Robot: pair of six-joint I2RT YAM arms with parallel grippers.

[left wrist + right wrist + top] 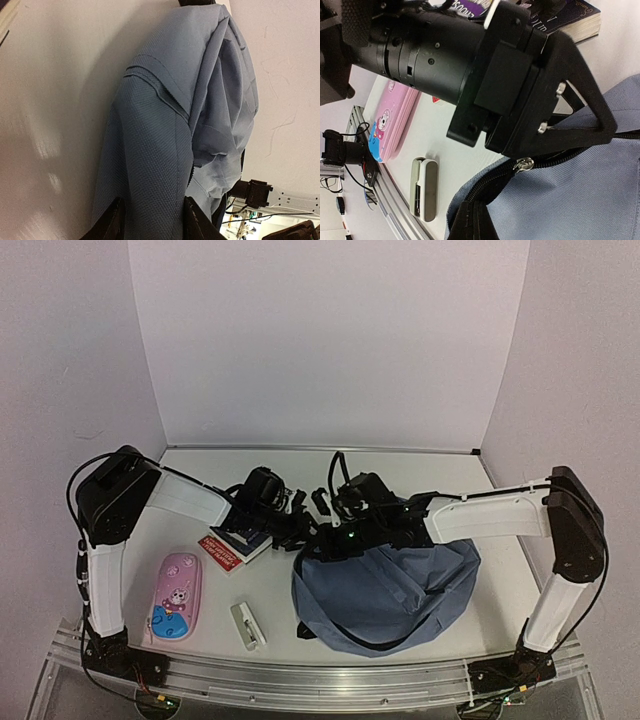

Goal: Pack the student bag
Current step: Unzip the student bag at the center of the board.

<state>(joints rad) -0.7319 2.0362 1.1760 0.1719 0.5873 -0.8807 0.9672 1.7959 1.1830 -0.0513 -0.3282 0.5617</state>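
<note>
The slate-blue student bag (pixel 385 590) lies slumped at centre right, its black-zipped top edge raised toward both grippers. In the left wrist view my left gripper (pixel 155 215) has its jaws apart, and a thick fold of the student bag (pixel 150 150) fills the gap between them. My right gripper (pixel 470 222) is shut on the bag's black zip trim (pixel 490 185), a little below the metal zip pull (pixel 524 163). Seen from above, the left gripper (pixel 303 528) and right gripper (pixel 345 535) meet at the bag's upper left corner.
A pink pencil case (pixel 175 597) lies at the front left. A small white and grey clip-like item (pixel 247 625) sits beside it. Books (pixel 238 540) lie under the left arm. The left gripper's body (pixel 470 65) fills the upper middle of the right wrist view.
</note>
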